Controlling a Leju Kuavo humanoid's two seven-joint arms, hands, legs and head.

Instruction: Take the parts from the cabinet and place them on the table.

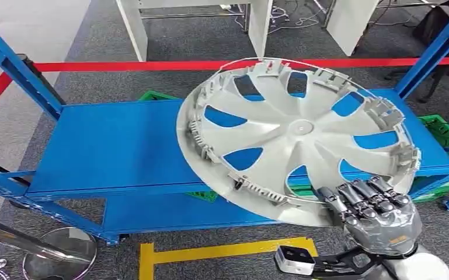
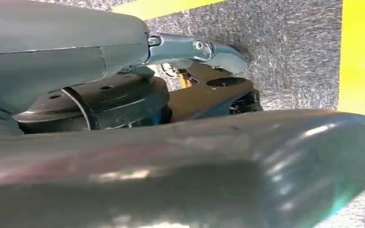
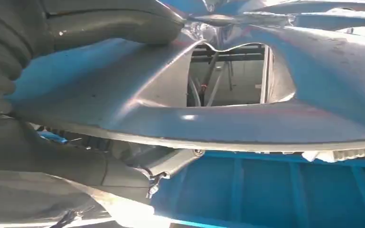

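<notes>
While right hand point(image 1: 379, 210) grips hubcap point(image 1: 295, 137) rim, tilted over blue shelf point(image 1: 111, 146) front edge | pickup done, placing left | left hand point(image 2: 99, 52) state unclear

Head view: high, looking forward and down over the blue shelf point(image 1: 117, 146). Right wrist view: very close under the wheel cover point(image 3: 247, 118), shared with head view point(image 1: 295, 137). Left wrist view: floorward, close.

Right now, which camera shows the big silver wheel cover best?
The head view: the whole wheel cover shows, tilted over the blue shelf, right hand gripping its rim. The right wrist view shows just a close-up spoke and rim. The left wrist view faces the floor.
</notes>
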